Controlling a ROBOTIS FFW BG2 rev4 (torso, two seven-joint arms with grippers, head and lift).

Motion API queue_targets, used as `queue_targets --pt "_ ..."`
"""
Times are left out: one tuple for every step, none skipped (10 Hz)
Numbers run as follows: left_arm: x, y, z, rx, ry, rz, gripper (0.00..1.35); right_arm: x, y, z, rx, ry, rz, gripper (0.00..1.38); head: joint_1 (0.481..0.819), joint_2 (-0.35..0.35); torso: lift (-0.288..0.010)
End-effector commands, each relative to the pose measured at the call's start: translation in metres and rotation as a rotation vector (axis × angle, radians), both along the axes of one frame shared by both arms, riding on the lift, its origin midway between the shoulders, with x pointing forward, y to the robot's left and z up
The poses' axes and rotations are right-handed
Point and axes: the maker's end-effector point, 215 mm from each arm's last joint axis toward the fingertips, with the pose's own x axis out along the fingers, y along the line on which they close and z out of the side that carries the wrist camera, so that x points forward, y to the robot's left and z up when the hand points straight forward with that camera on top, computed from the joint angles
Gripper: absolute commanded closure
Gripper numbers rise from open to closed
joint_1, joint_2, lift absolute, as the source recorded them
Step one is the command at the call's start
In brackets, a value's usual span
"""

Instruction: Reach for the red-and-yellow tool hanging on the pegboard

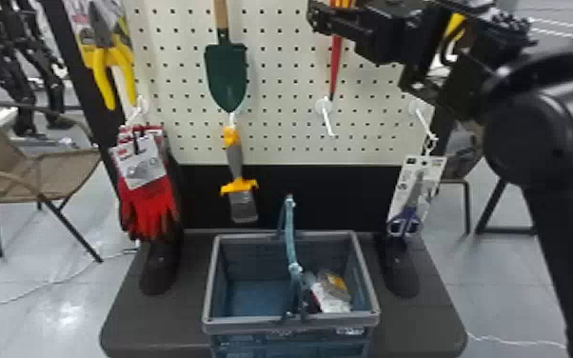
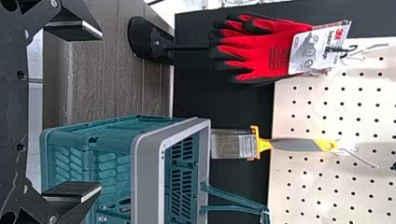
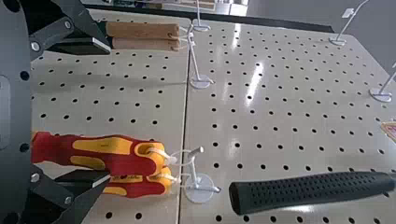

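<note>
Reach nearly made, alignment left

My right fingers [image 3: 108, 113] gape wide, gripping nothing. The red-and-yellow tool [image 3: 100, 145] hangs at the pegboard [image 3: 289, 154], its upper handle between them, nearer one; I judge only centring remains. My left fingers [image 2: 100, 111] are spread and empty too.

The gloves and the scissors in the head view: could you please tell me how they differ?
The gloves are red and black, while the scissors have purple handles. The gloves' tag covers part of them; the scissors are backed by a card. Both hang from white hooks.
</note>
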Motion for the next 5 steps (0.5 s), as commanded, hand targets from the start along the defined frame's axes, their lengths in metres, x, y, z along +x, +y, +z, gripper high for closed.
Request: queue_targets --pt "0.005 -0.001 0.003 0.000 -0.006 -0.005 0.17 0.005 0.012 0.008 -0.010 -0.013 0.015 0.34 0.549 0.000 -0.100" --pt "0.006 -0.001 0.003 -0.001 -0.008 -0.005 0.17 0.005 0.006 0.011 -0.036 -0.035 -0.010 0.35 0.549 0.000 -0.100" --pt "0.004 0.000 0.002 -0.004 -0.006 0.000 0.17 0.008 0.001 0.006 -0.052 -0.027 -0.024 0.34 0.549 0.000 -0.100" --pt "0.004 0.000 0.002 -0.004 -0.006 0.000 0.17 0.011 0.000 0.004 -0.063 -0.023 -0.032 0.34 0.549 0.000 -0.100" --pt "0.006 0.000 0.003 -0.004 -0.009 0.000 0.17 0.015 0.002 0.006 -0.071 -0.027 -0.033 0.50 0.549 0.000 -0.100"
